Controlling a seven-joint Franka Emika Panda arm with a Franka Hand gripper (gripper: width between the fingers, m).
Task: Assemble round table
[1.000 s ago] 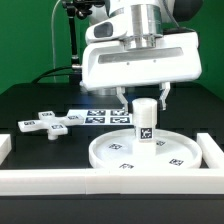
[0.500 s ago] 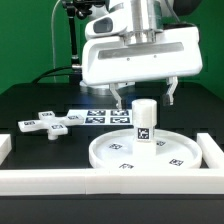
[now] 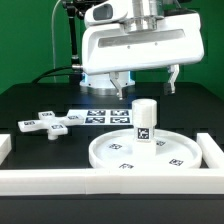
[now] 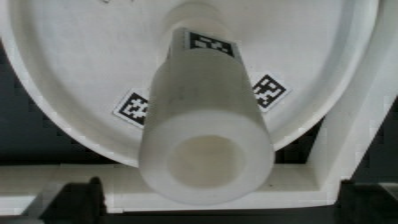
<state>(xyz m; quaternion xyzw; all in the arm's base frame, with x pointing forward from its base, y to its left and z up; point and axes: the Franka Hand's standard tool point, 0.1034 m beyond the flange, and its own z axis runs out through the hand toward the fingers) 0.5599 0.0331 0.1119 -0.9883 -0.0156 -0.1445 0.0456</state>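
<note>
The white round disc point(image 3: 108, 157) lies flat by the front wall. The short cylindrical post point(image 3: 145, 122) stands upright on its middle, tag facing front. My gripper point(image 3: 147, 86) hangs open and empty straight above the post, clear of its top. The cross-shaped piece point(image 3: 48, 123) lies flat on the black table at the exterior view's left. In the wrist view I look down the post point(image 4: 205, 120) onto the disc point(image 4: 71, 80); my gripper point(image 4: 222, 203) has one dark fingertip point(image 4: 75, 198) on either side, apart from the post.
The marker board point(image 3: 103, 116) lies flat behind the disc. The white rectangular border wall point(image 3: 100, 181) runs along the front and up both sides, close against the disc.
The gripper has risen from around the post's upper part to just above it, jaws apart. The post stays upright on the disc. The cross-shaped piece has not moved.
</note>
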